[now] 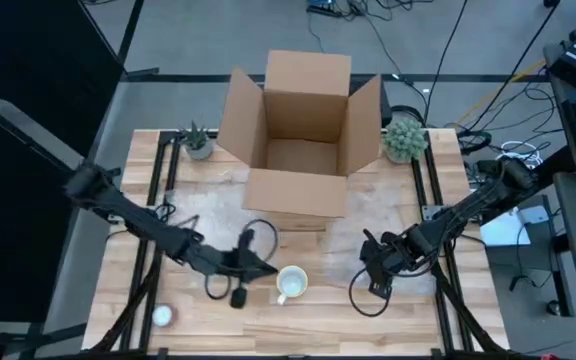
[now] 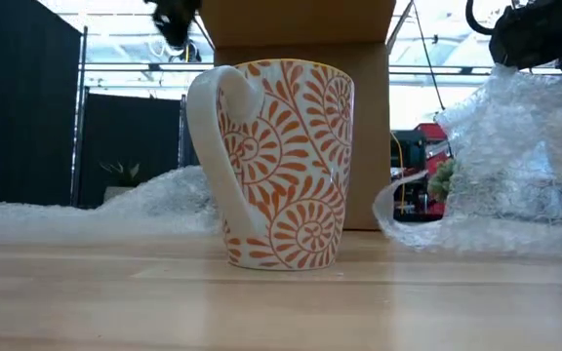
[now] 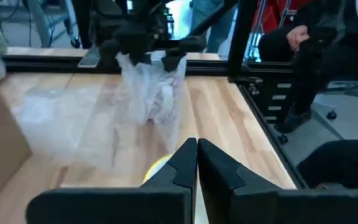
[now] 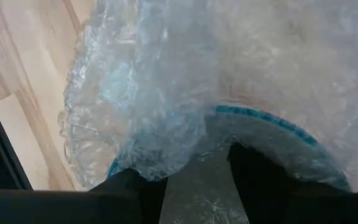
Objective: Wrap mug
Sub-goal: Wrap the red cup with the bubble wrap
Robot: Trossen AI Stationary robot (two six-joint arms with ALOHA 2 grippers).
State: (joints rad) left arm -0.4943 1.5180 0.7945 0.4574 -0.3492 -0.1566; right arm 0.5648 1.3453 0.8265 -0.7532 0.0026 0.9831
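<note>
Your right gripper (image 1: pixel 371 262) pinches a teal-rimmed mug wrapped in clear bubble wrap, apart from the upright white mug with orange fern swirls (image 1: pixel 291 285), which stands mid-table. Your left gripper (image 1: pixel 260 266), fingers pressed together on nothing, waits just beside the mug.

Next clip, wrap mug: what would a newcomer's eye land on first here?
The orange-patterned mug fills the low view, standing upright and unwrapped at the table's front middle, just right of the left gripper, whose fingers are shut. Behind it the open cardboard box dominates the table's back. The right gripper holds up a bubble-wrapped mug with a teal rim to the orange-patterned mug's right.
</note>
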